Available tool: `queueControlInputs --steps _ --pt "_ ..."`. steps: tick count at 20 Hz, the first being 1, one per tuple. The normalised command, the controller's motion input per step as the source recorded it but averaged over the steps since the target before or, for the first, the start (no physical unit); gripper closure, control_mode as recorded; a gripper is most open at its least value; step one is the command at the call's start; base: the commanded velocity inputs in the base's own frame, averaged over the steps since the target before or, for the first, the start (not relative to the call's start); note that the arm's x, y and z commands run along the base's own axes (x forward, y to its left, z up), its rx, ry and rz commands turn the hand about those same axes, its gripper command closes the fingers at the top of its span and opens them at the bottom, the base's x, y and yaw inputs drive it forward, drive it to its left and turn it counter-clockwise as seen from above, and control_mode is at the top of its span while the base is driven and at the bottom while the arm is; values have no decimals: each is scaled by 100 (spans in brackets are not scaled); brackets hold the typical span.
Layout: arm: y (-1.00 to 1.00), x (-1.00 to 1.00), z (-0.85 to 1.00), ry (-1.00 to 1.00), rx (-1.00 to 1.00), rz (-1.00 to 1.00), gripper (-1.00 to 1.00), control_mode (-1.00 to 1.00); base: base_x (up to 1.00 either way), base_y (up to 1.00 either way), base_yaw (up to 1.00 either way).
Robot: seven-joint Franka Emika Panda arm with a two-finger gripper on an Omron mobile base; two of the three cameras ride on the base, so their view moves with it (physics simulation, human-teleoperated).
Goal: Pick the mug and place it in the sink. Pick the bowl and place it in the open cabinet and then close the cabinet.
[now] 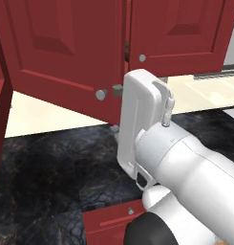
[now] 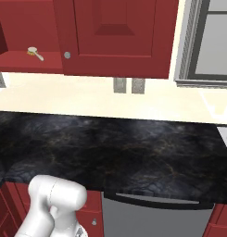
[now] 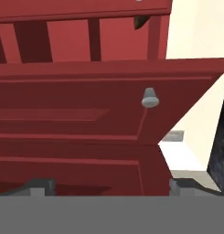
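The cabinet's open door (image 3: 86, 114), dark red with a raised panel and a round silver knob (image 3: 150, 97), hangs close in front of my gripper (image 3: 109, 186). The jaws stand open with nothing between them, and the two fingertips (image 3: 40, 186) straddle the door's lower panel. In the left base view the same door (image 1: 66, 52) swings out to the left of my white hand (image 1: 137, 124), its knob (image 1: 101, 94) just beside the hand. The open cabinet compartment (image 2: 22, 60) is at the upper left of the right base view. The mug and the bowl are out of view.
A black marbled counter (image 2: 124, 152) runs below the cabinets. A small pale-handled brush (image 2: 35, 53) lies on the open shelf. A closed red door (image 2: 119, 37) hangs to its right, with wall outlets (image 2: 129, 85) below. A red drawer front (image 1: 113, 221) and a grey appliance front (image 2: 152, 217) sit under the counter.
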Motion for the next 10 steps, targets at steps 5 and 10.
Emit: queueControlInputs --steps 5,10 --pt "27 8 0 3 0 -8 -100 -100 0 0 0" --pt "20 15 0 3 0 -10 -100 -100 0 0 0"
